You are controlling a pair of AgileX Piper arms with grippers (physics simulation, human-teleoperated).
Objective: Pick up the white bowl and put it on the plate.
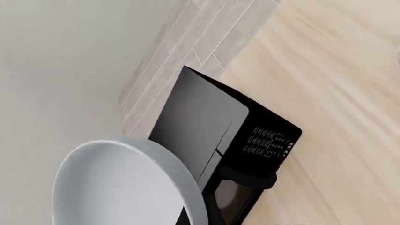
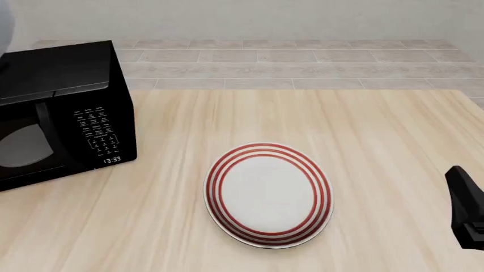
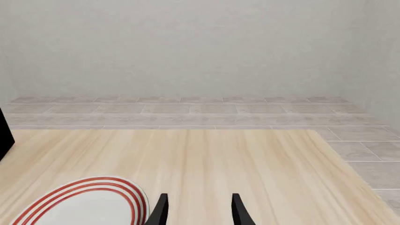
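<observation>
Hanging high over the table's left side, the white bowl (image 1: 125, 187) fills the near corner of the left wrist view, close in front of that camera and well above the microwave (image 1: 231, 140) seen beneath it. The left gripper itself shows only as dark fingers at the bowl's rim, at the bottom of that view, so I cannot tell whether it clasps the bowl, though the bowl sitting so near the lens and clear of the table suggests it probably does. In the front view only a pale curved sliver at the top left edge (image 2: 4, 28) hints at the bowl, too little to be sure of.

The right gripper (image 3: 198, 211) sits low at the table's right side, its two dark fingers (image 3: 159, 213) parted with nothing between them. The plate (image 3: 81, 204), white with three red rings, lies just beside that gripper on its left, flat on the wood and bare on top. In the front view the plate (image 2: 268, 195) rests near the middle of the table, and the right arm's dark tip (image 2: 465, 207) pokes in at the right edge, apart from it.

The table (image 2: 378, 141) is light wood with a streaky grain. The black microwave (image 2: 60, 113) stands at its far left, door shut, keypad and a small lit clock facing forward. Beyond the table's far edge runs a floor of pale grey tiles (image 2: 302, 62), ending at a plain off-white wall (image 3: 200, 47).
</observation>
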